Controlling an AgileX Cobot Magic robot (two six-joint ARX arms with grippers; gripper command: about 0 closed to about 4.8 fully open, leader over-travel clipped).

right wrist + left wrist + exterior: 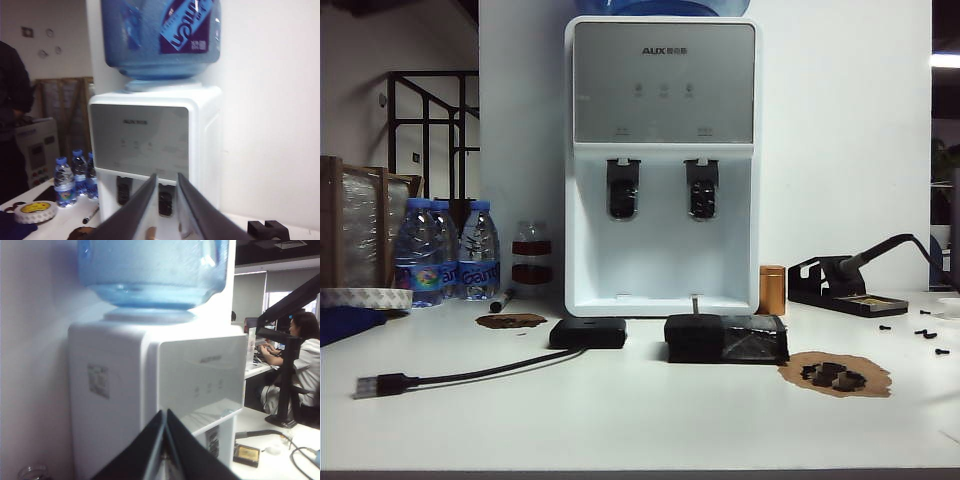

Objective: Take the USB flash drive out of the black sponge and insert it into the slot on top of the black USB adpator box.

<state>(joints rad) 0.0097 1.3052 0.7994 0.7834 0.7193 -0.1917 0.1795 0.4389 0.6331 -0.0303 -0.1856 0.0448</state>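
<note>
White tabletop [620, 420] fills the exterior view, backed by a white water dispenser [662, 165] against the wall. Neither of my grippers appears in this view. The black sponge [725, 338] lies in front of the dispenser, partly wrapped in shiny tape. The USB flash drive [695, 304] stands upright out of its top, near the left end. The black USB adpator box [588, 333] sits just left of the sponge, apart from it. Its cable [485, 374] runs left across the table to a silver plug [368, 386]. Water bottles [445, 250] stand at far left, and black foam scraps [832, 375] lie on a brown patch at right.

Left wrist view: my left gripper [165, 416] is raised, facing the dispenser's side and its blue jug [152, 270]. Its fingers meet at the tips, clenched on nothing.

Right wrist view: my right gripper [166, 179] faces the dispenser front. Its fingers stand slightly apart, with nothing between them.
</note>
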